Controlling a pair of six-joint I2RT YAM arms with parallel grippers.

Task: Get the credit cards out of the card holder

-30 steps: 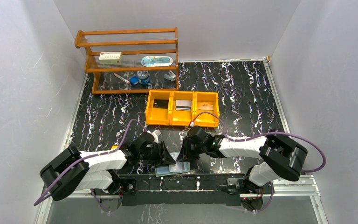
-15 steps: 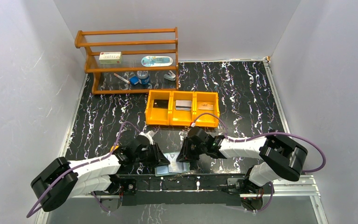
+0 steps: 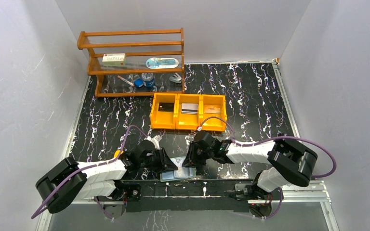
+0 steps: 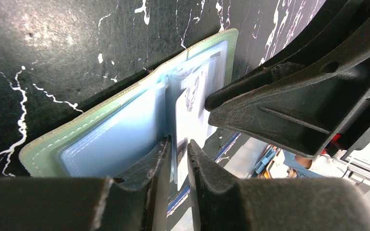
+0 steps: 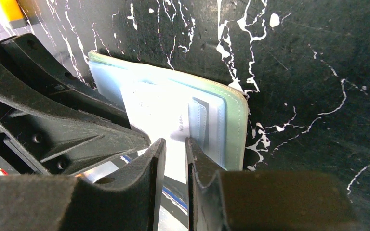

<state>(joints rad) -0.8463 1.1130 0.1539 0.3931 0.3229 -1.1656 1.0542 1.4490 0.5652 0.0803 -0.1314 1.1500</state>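
The muted-green card holder [image 3: 182, 172] lies open at the table's near edge, pale pockets up, between both grippers. My left gripper [image 3: 172, 166] has its jaws nearly together on an upright pocket leaf [image 4: 169, 110] of the card holder [image 4: 101, 139]. A pale printed card [image 4: 192, 113] lies just right of that leaf. My right gripper [image 3: 189, 166] stands on the holder's other half [image 5: 234, 120], narrowly open, with the same pale card [image 5: 166, 115] lying flat behind the gap. Black [image 3: 165, 107], silver-grey [image 3: 189, 108] and tan [image 3: 212, 110] credit cards lie in the orange tray [image 3: 188, 127].
A wooden rack [image 3: 132, 62] at the back left holds a white box with red print [image 3: 113, 58] and small items. The metal rail [image 3: 221, 188] with both arm bases runs directly below the holder. The two grippers' fingers are close to each other.
My left arm has shifted and its jaws have narrowed onto the pocket leaf. The right gripper and the card holder have stayed in place.
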